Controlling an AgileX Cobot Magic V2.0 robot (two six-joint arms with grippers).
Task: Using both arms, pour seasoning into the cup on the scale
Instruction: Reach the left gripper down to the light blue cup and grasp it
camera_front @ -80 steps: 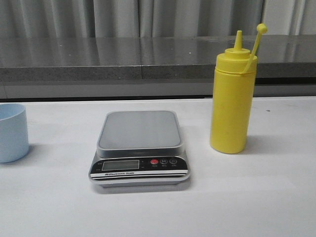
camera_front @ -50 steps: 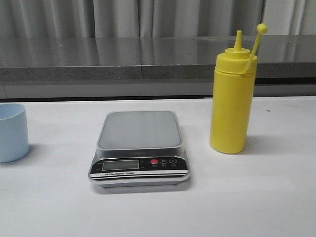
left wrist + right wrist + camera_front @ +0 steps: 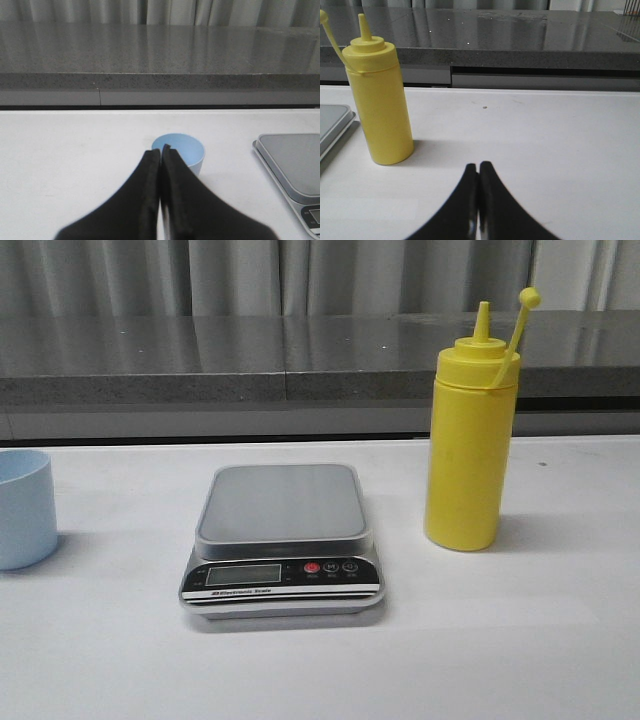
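Observation:
The yellow seasoning bottle (image 3: 470, 440) stands upright on the table right of the scale (image 3: 283, 540), its cap hanging off on its strap; it also shows in the right wrist view (image 3: 380, 100). The light blue cup (image 3: 22, 508) stands on the table at the far left, off the scale, and shows in the left wrist view (image 3: 180, 152). The scale's platform is bare. My left gripper (image 3: 160, 149) is shut and empty, high above the table and well back from the cup. My right gripper (image 3: 478, 166) is shut and empty, apart from the bottle. Neither arm shows in the front view.
A grey stone ledge (image 3: 300, 360) runs along the back of the white table, with curtains behind it. The scale's corner shows in the left wrist view (image 3: 290, 165) and its edge in the right wrist view (image 3: 332, 125).

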